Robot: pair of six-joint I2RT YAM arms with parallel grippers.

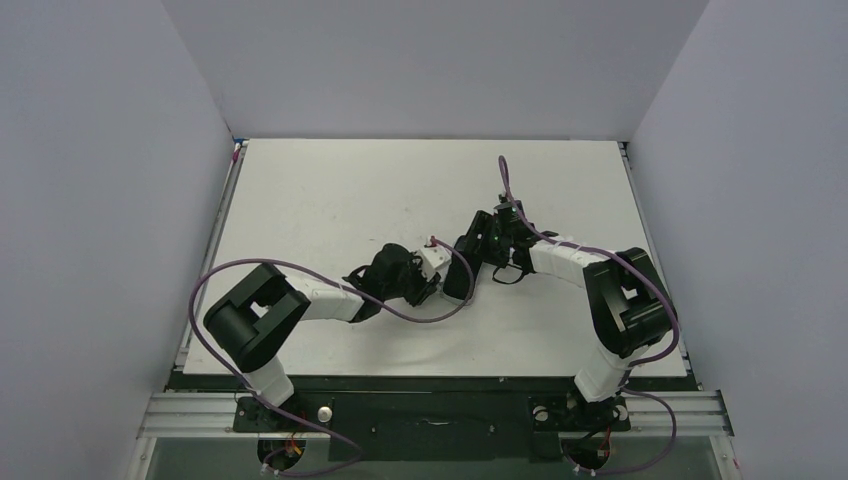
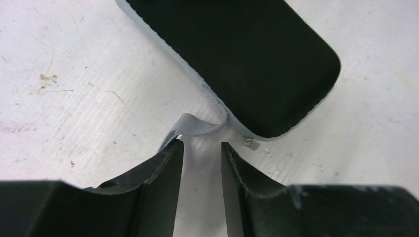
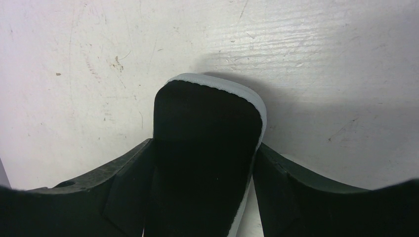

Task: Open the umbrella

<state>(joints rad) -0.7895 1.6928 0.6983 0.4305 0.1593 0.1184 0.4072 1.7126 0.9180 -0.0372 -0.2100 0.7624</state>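
The umbrella (image 1: 458, 278) lay folded and flat on the white desk (image 1: 330, 190), a little right of the middle, between the two arms where they met. In the wrist views it showed as a black slab with rounded corners and a thin pale rim. The right tool (image 3: 205, 168) was pressed onto one narrow end of it. Its two dark fingers (image 3: 133, 187) sat against opposite sides of the black body, and the pale rim curved round the end just beyond them. From above, the right tool (image 1: 480, 243) reached in from the right at the far end of the umbrella. The left tool (image 1: 430, 290) came in from the left at the near end. In the left wrist view the left tool (image 2: 201, 153) stood spread, with bare desk showing in the gap and nothing pinched. A grey webbing loop strap (image 2: 197, 126) hung from the corner of the umbrella (image 2: 232, 59) and lay on the desk just ahead of the fingertips (image 2: 170, 158). One end of the strap reached the tip of the finger on the left of that view, though I cannot tell whether it touched.
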